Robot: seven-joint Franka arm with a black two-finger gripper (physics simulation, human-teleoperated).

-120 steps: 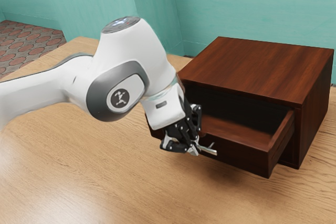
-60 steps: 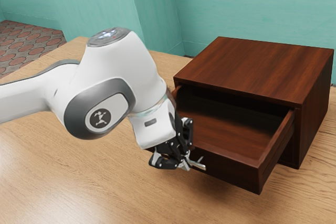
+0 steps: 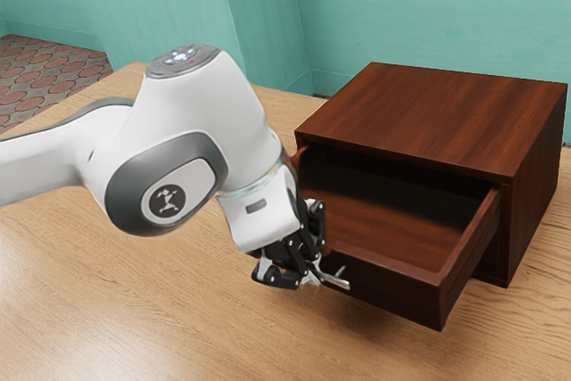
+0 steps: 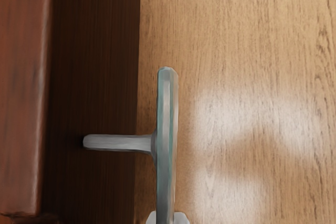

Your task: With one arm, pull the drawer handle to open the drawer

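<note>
The arm [image 3: 53, 162] is glossy white, built of rounded, bulging shells with a grey seam band along the upper link. A dark grey oval panel [image 3: 165, 195] on the big joint housing carries a small white logo in a round disc. The housing ends in a flat grey cap [image 3: 183, 58]. A pale ring [image 3: 260, 186] girds the wrist. The gripper [image 3: 303, 276] is black and angular.

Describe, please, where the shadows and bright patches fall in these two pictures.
Exterior view: the cavity of the dark brown wooden cabinet above the open drawer lies in deep shadow, and a soft shadow falls on the light wooden table under the black gripper. Wrist view: a pale bright patch lies on the table beside the grey metal handle.
</note>
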